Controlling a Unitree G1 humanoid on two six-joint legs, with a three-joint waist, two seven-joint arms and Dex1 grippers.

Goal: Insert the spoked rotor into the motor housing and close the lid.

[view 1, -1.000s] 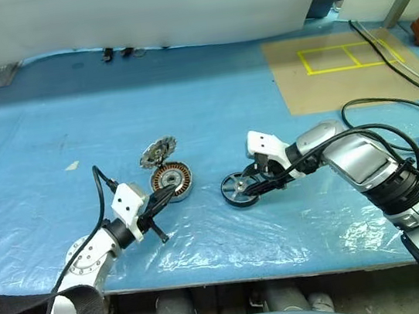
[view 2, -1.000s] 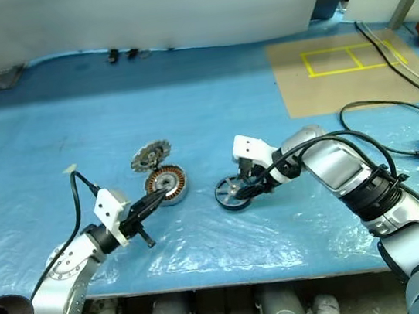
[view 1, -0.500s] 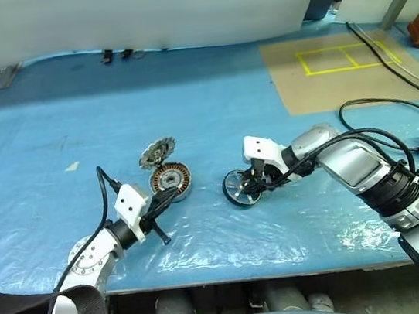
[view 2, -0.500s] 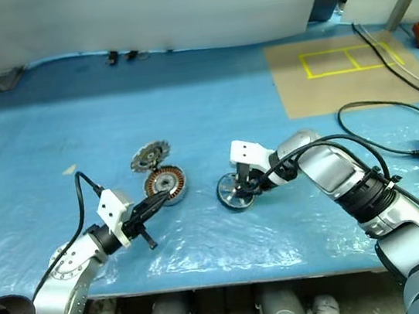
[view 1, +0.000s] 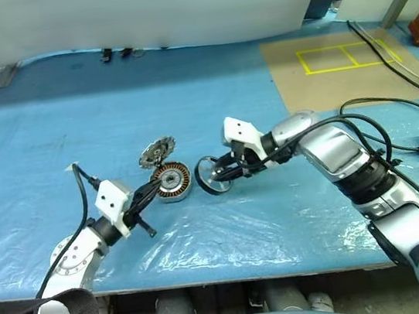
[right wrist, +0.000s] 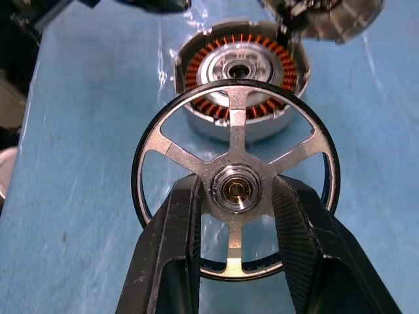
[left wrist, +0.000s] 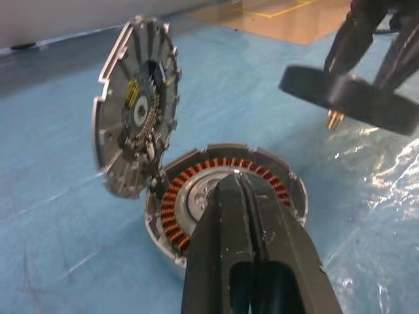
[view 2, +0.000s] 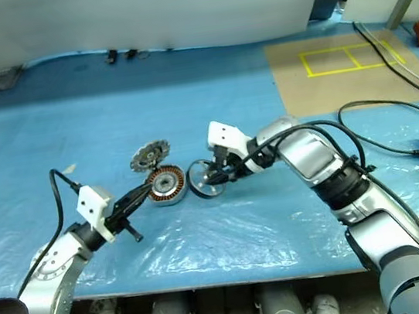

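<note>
Rotor carried toward open housing

The right gripper grips the spoked rotor by its hub, just right of the motor housing; the lid stands tilted behind. The left gripper, fingers together, points at the housing.

Bright, even overhead light, soft short shadows, white glare on the wrinkled blue plastic sheet along its near edge, head views sharp with slight bending at the edges, left gripper blurred close up, spoked rotor crisp
</note>
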